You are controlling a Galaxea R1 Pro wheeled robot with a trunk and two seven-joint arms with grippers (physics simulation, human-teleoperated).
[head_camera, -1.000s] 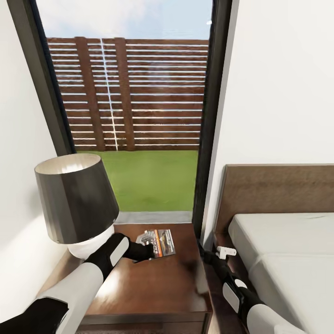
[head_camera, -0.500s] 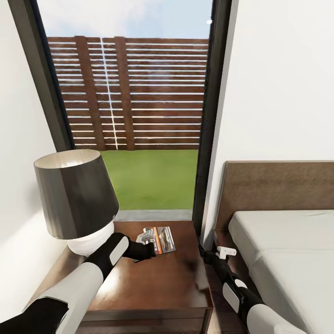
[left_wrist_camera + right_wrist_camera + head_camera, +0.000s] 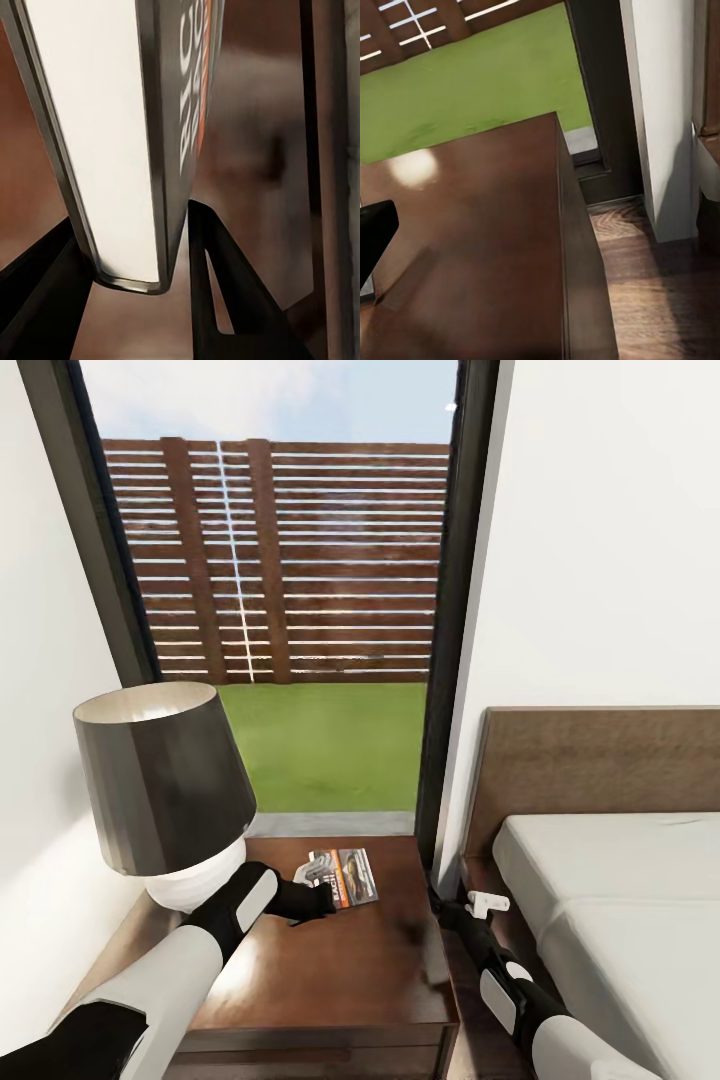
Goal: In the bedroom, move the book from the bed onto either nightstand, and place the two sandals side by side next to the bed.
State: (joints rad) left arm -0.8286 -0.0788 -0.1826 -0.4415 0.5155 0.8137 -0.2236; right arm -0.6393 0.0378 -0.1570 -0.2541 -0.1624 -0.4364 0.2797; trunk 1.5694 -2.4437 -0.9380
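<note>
My left gripper (image 3: 318, 882) is shut on the book (image 3: 345, 876), a thick hardcover with a dark cover and an orange band. It holds the book just over the back part of the dark-brown nightstand (image 3: 340, 970). In the left wrist view the book (image 3: 112, 135) stands edge-on between the two black fingers (image 3: 225, 292). I cannot tell whether the book touches the wood. My right gripper (image 3: 478, 908) hangs low in the gap between the nightstand and the bed (image 3: 620, 920), and its jaws are hidden. The right wrist view looks down on the nightstand (image 3: 472, 262). The sandals are out of view.
A lamp with a dark shade (image 3: 160, 790) and white base stands on the nightstand's left side, close to my left forearm. Behind are the tall dark-framed window (image 3: 455, 610) and the white wall (image 3: 600, 540). A strip of wood floor (image 3: 660, 300) runs beside the nightstand.
The whole picture shifted up a little a second ago, which is a camera move. The left gripper with the book and the right arm have stayed where they were.
</note>
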